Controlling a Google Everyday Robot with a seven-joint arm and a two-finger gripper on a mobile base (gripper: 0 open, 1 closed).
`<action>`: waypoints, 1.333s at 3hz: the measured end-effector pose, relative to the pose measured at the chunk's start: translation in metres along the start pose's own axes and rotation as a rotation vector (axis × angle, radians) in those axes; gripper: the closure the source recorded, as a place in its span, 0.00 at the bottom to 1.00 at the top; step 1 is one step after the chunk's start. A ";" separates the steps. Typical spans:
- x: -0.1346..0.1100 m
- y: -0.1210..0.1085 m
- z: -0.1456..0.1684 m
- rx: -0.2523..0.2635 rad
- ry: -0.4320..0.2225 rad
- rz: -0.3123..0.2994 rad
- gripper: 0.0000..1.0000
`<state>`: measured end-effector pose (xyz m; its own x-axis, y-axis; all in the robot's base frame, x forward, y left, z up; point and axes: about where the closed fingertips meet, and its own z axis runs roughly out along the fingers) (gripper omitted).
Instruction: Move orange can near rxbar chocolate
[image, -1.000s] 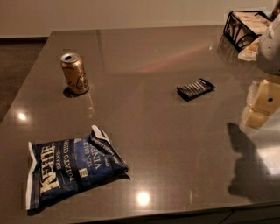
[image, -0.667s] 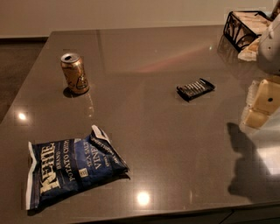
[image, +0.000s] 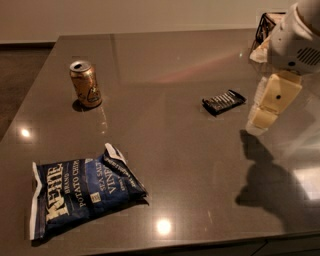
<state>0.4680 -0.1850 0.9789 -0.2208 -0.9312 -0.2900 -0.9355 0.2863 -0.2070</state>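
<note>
The orange can (image: 85, 84) stands upright on the dark table at the far left, its silver top and pull tab showing. The rxbar chocolate (image: 224, 101), a flat black wrapper with pale stripes, lies right of the middle, well apart from the can. My gripper (image: 270, 102) hangs above the table at the right edge, just right of the bar and far from the can. It holds nothing that I can see.
A large blue Kettle chip bag (image: 82, 192) lies near the front left. A black wire basket (image: 267, 27) stands at the back right corner, partly behind my arm. The table's front edge (image: 200, 245) runs along the bottom.
</note>
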 end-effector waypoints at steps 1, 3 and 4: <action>-0.039 -0.015 0.019 -0.018 -0.057 -0.001 0.00; -0.125 -0.041 0.069 0.005 -0.171 0.035 0.00; -0.168 -0.055 0.095 0.003 -0.221 0.063 0.00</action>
<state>0.5825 -0.0231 0.9502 -0.2129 -0.8394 -0.5002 -0.9208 0.3436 -0.1847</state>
